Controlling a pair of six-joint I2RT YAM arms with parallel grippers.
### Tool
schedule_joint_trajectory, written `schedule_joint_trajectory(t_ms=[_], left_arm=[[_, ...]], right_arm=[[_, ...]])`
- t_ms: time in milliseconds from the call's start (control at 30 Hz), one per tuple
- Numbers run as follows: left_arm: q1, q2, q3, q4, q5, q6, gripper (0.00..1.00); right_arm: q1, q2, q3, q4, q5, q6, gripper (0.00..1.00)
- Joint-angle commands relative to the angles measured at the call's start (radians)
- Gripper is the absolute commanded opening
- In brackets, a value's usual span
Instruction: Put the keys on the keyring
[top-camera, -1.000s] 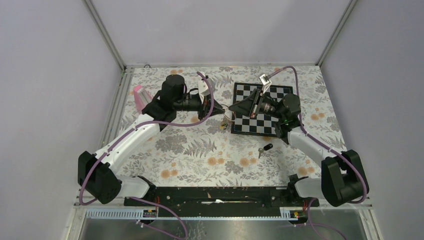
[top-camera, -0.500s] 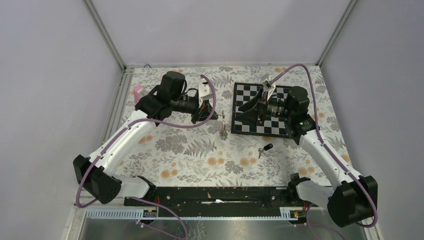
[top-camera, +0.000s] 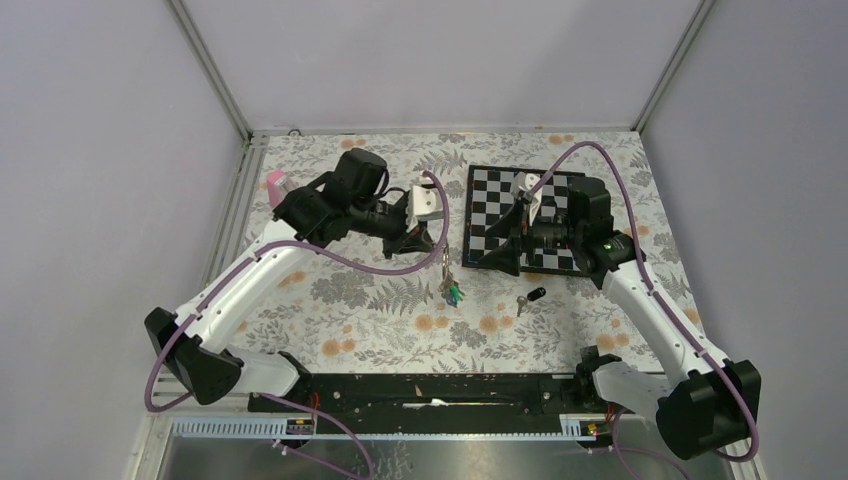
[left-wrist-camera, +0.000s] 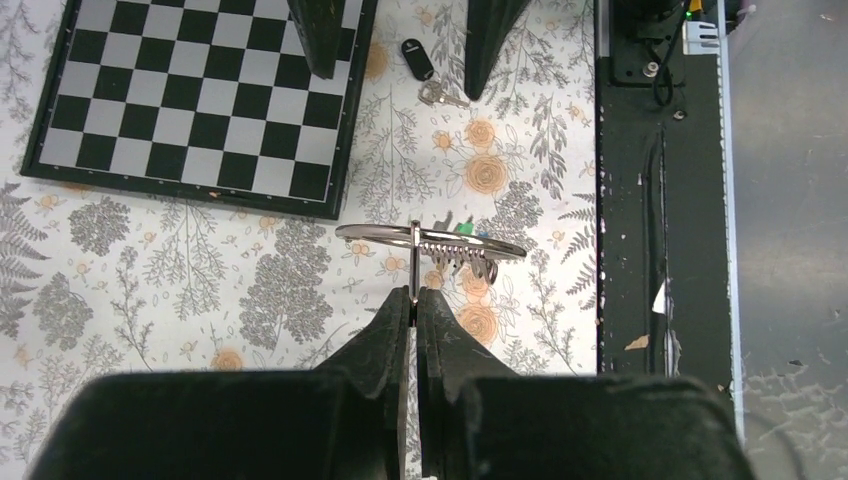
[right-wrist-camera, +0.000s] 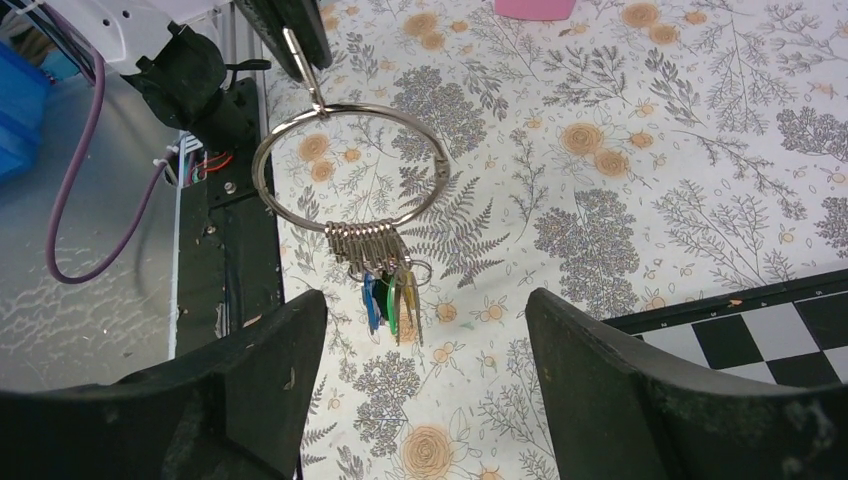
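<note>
The keyring (right-wrist-camera: 351, 227), a large silver ring with a bunch of smaller rings and green, yellow and blue tags (right-wrist-camera: 391, 297), hangs in the air from its clasp. My left gripper (left-wrist-camera: 413, 293) is shut on that clasp; the ring (left-wrist-camera: 432, 236) shows edge-on just past its tips. In the top view the left gripper (top-camera: 437, 247) holds it over the floral cloth, tags (top-camera: 451, 291) dangling. My right gripper (right-wrist-camera: 428, 308) is open and empty, facing the ring from the chessboard side (top-camera: 506, 243). The keys (top-camera: 530, 297), a black fob (left-wrist-camera: 417, 57) and one silver (left-wrist-camera: 441, 96) key, lie on the cloth.
A chessboard (top-camera: 490, 184) lies at the back right, under the right gripper. A pink object (top-camera: 280, 190) stands at the far left edge. The black base rail (top-camera: 430, 390) runs along the near edge.
My right gripper has opened and pulled back from the keyring. The left gripper has swung the ring nearer, so its tags now hang free.
</note>
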Motion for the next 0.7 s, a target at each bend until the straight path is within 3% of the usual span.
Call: schedule_joint_trajectory(t_ms=[0, 233, 667], left_arm=[[-0.03, 0.047, 0.082, 0.032, -0.06, -0.009, 0.0], [-0.069, 0.076, 0.058, 0.073, -0.05, -0.066, 0.0], [-0.069, 0.054, 0.004, 0.127, -0.047, -0.095, 0.0]], right_arm=[[-0.003, -0.019, 0.021, -0.015, -0.051, -0.044, 0.81], [-0.003, 0.021, 0.133, -0.165, -0.081, -0.114, 0.81], [-0.003, -0.002, 0.073, -0.058, -0.072, -0.09, 0.84]])
